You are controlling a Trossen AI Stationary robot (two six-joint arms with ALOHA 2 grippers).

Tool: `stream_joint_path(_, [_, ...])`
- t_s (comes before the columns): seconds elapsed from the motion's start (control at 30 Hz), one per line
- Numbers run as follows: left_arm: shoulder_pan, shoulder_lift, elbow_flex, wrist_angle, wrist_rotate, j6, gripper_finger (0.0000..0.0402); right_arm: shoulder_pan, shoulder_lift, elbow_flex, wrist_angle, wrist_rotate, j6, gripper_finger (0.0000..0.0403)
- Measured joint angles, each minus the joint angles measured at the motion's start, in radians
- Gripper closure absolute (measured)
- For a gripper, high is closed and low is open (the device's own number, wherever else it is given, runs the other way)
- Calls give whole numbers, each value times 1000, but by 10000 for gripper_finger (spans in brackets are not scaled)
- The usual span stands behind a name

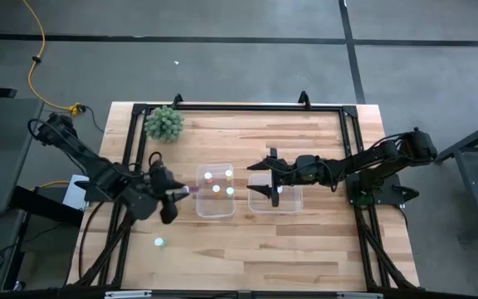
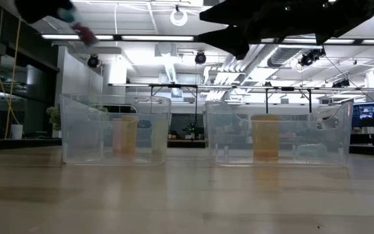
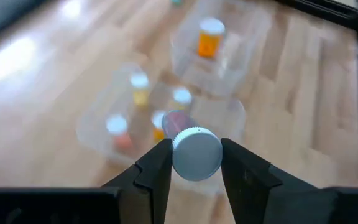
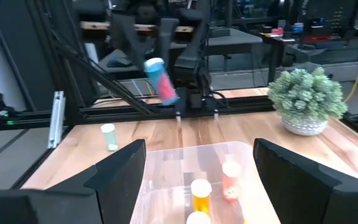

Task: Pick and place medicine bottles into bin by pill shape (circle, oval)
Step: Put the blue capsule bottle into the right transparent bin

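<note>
One bottle (image 3: 194,149) sits clamped in the left gripper (image 1: 175,193) just left of the left bin (image 1: 199,203), so carrying over and releasing comes next, while the right gripper (image 1: 265,176) hangs open over the right bin (image 1: 295,204).

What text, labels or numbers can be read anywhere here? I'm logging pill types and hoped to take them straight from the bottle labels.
None can be read.
Pink medicine bottle with white cap in the left hand: no label legible.
Orange medicine bottles in the clear plastic bins: labels too blurred.
Distant lit screens in the room: too small to read.
</note>
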Motion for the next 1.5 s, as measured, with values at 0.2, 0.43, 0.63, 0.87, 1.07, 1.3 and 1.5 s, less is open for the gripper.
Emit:
stream_joint_path(0.2, [38,84,0,169,-115,195,284,17,0,1,7,-7,-2,112])
stream_joint_path(0.43, [37,223,-1,311,-260,264,284,26,0,1,5,-20,-24,112])
stream_joint_path(0.63, [59,262,-2,310,-306,254,284,26,0,1,1,-21,-26,112])
stream_joint_path(0.87, [76,252,-1,379,-252,332,284,26,0,1,9,-21,-28,112])
stream_joint_path(1.07, [108,268,-5,492,-163,477,284,35,-36,2,84,-21,-61,112])
stream_joint_path(1.3, [215,273,-133,903,74,721,284,106,-128,3,78,-20,-143,112])
stream_joint_path(1.5, [330,346,-77,883,281,761,284,173,-166,2,56,55,-228,112])
